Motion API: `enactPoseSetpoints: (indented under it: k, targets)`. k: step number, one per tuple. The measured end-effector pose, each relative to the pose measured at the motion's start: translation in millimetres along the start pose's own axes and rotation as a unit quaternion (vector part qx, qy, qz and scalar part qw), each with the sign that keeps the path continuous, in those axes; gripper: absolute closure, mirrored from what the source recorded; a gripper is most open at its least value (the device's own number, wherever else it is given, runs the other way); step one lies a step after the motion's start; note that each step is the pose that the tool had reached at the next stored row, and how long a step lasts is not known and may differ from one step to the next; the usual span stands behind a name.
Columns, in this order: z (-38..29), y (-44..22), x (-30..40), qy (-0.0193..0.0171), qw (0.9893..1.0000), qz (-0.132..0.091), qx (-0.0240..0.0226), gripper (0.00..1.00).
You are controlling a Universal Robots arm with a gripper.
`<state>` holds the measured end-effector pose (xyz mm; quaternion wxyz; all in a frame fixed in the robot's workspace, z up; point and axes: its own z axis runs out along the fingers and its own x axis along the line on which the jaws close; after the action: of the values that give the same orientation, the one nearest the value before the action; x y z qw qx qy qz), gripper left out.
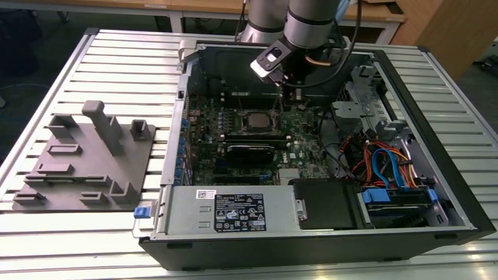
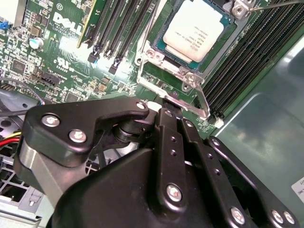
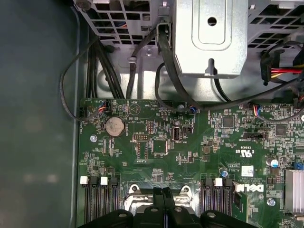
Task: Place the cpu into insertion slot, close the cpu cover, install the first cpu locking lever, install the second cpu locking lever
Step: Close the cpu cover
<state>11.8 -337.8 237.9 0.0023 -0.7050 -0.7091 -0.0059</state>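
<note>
your gripper (image 2: pixel 167 105) jaws shut together, nothing seen between. tips at edge of cpu cover (image 2: pixel 151 56), locking lever (image 2: pixel 203 100) just beside. cpu (image 2: pixel 194 29) sits in insertion slot (image 1: pixel 241 121) beside the raised cover, straight ahead of the tips.

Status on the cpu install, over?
Tool shut, tips at edge of cpu cover. cpu seated, cover still raised beside it. Nothing blocking seen.

A robotics workshop or lab: slatted metal bench (image 1: pixel 116 64); opened computer case (image 1: pixel 311 248); grey fixture tray (image 1: pixel 81 153); wooden desks (image 1: pixel 202 7) behind.
</note>
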Motion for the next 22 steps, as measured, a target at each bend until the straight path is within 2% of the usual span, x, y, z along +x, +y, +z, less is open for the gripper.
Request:
enactPoseSetpoints:
  k: [22]
  targets:
    - [1.3,-7.0,0.0,0.0,1.0,0.0,0.0,0.9]
